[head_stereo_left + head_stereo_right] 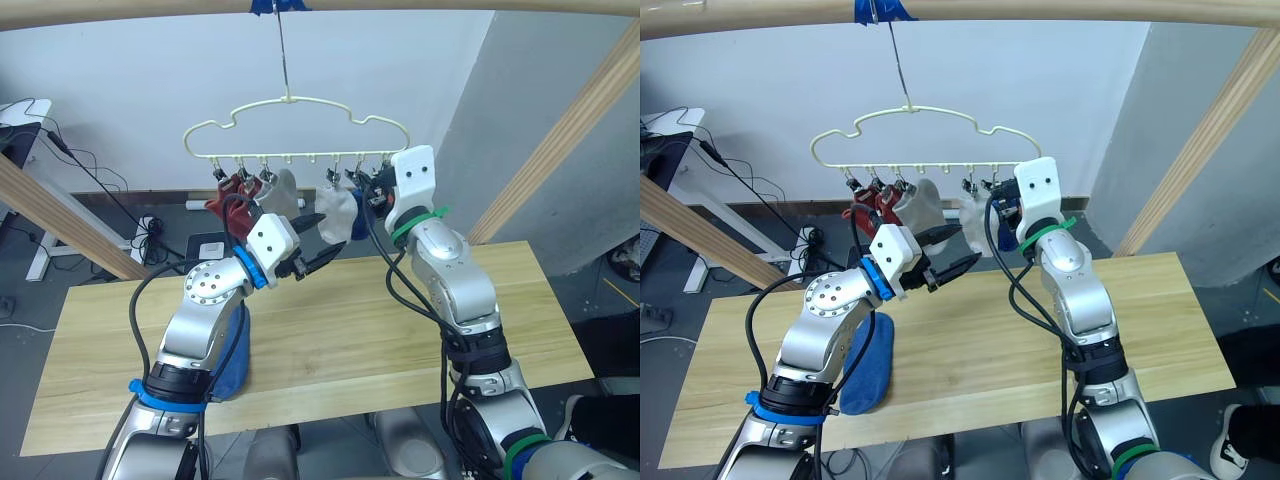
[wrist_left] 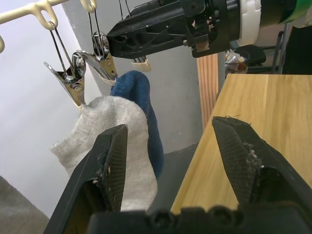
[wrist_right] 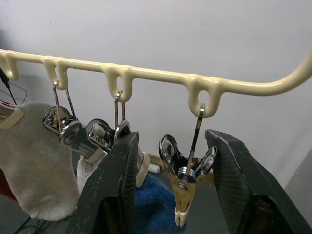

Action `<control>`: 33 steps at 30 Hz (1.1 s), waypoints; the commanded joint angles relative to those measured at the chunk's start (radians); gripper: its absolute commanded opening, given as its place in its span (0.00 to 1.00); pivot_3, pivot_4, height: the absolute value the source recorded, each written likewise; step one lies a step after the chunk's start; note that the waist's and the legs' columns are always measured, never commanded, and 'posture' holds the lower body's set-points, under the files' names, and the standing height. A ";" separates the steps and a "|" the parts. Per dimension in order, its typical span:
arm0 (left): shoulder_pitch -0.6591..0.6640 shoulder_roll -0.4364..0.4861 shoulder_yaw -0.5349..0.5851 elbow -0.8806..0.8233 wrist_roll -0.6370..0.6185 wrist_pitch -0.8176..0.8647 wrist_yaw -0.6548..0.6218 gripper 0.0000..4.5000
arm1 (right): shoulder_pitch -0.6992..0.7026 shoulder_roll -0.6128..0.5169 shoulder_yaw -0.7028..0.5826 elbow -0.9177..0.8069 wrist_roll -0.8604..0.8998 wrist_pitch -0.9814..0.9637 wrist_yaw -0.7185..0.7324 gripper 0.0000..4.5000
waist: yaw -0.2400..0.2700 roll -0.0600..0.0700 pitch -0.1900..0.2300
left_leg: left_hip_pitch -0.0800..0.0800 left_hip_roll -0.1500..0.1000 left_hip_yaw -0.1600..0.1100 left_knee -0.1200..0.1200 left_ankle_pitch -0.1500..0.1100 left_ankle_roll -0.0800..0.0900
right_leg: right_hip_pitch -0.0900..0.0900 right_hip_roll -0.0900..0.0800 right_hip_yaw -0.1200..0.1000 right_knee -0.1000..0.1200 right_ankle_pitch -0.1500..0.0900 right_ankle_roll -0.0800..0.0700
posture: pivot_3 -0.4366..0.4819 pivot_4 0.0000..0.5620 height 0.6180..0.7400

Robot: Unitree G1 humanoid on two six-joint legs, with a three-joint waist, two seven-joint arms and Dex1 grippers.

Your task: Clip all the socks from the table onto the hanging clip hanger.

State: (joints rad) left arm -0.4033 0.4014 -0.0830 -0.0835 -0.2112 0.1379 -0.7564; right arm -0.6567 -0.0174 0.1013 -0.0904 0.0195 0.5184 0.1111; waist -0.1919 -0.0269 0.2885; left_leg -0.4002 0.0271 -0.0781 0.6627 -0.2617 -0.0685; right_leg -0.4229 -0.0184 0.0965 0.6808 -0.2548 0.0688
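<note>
Clip hanger (image 1: 295,125): thin pale yellow wire with a wavy top outline, hung by a long hook from a wooden pole (image 1: 320,8) so its row of small metal clips sits within reach of both arms.

Socks, hung: two rust red (image 1: 228,192) at the hanger's left end, then one light grey (image 1: 278,195), a second light grey (image 1: 338,213), and one blue (image 2: 141,105) clipped towards the right end. Soft knit, limp, each pinched at its cuff.

Sock, remaining: one blue (image 1: 865,365), a slack fold on the table (image 1: 330,340), pale wood planks, near its front-left edge beneath the left arm.

Free clip (image 3: 187,183): spring metal with cream tips, empty, at the hanger's right end, presumably kept for the last sock.

Left gripper (image 2: 178,165): fingers spread, holding nothing, raised in front of the grey and blue socks.

Right gripper (image 3: 170,183): fingers parted either side of the free clip, not seen pressing it, likely placed to squeeze it.
</note>
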 commanded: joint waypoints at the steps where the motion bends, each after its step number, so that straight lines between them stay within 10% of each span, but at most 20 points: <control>1: 0.004 0.008 -0.005 -0.041 0.006 -0.025 -0.002 0.68 | -0.024 0.013 0.003 -0.016 0.005 -0.030 0.004 0.49 | 0.000 0.000 0.000 | 0.000 0.000 0.000 0.000 0.000 0.000 | 0.000 0.000 0.000 0.000 0.000 0.000 | 0.30 0.37 1.00; 33: 0.004 0.005 -0.016 -0.026 0.009 -0.042 -0.009 0.68 | 0.037 -0.005 -0.040 -0.135 -0.036 0.030 -0.096 0.49 | -0.001 0.000 -0.001 | 0.000 0.000 0.000 0.000 0.000 0.000 | 0.000 0.000 0.000 0.000 0.000 0.000 | 0.28 0.37 1.00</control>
State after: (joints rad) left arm -0.3974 0.4026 -0.0980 -0.0835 -0.2017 0.1208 -0.7587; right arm -0.6089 -0.0261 0.0685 -0.1750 -0.0175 0.5548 0.0195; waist -0.1931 -0.0269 0.2878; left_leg -0.4002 0.0271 -0.0781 0.6629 -0.2616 -0.0684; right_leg -0.4228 -0.0184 0.0966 0.6810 -0.2547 0.0687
